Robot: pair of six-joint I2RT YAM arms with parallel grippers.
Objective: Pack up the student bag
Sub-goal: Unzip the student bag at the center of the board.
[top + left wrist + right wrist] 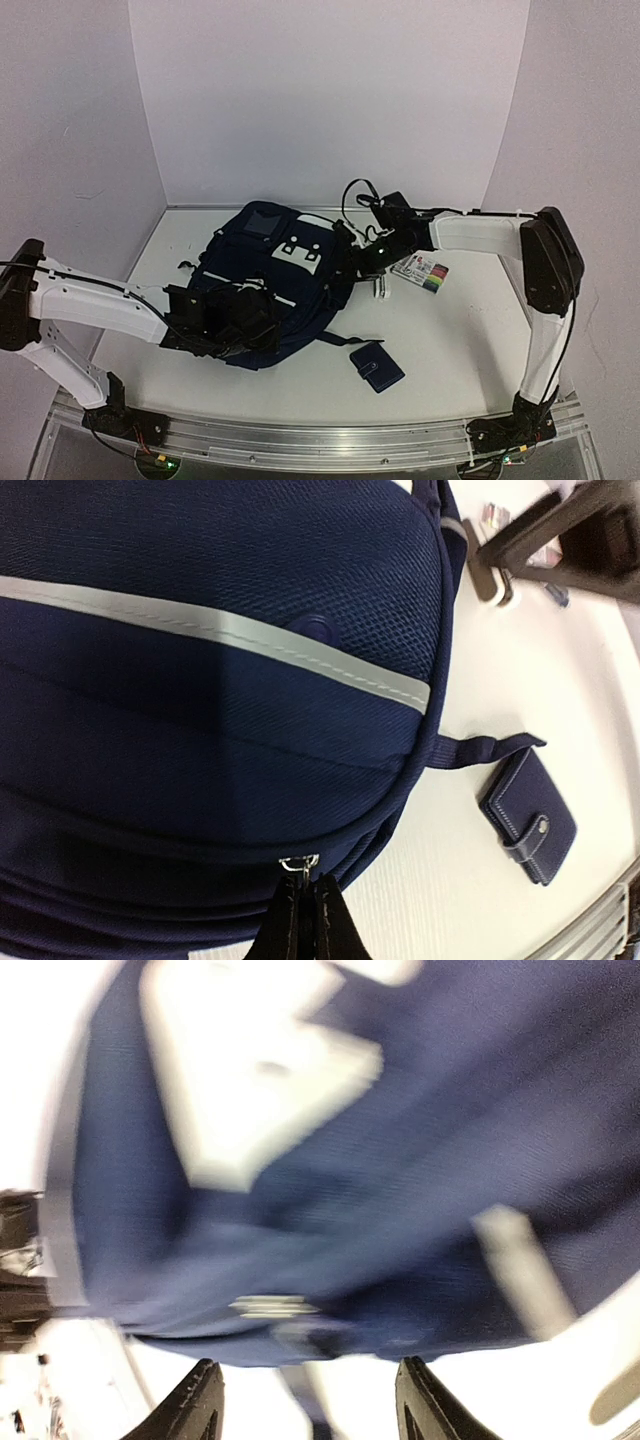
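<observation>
Whole bench (440, 330) seen from above and behind, student bag (265, 285) shown close up by both wrist views, right one blurred, small wallet (377, 366) shared by top and left wrist views

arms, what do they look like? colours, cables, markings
The left arm and right arm have white shells with black joints. The left gripper and right gripper have black fingers. Thin black cables trail along them. No markings are visible.
</observation>
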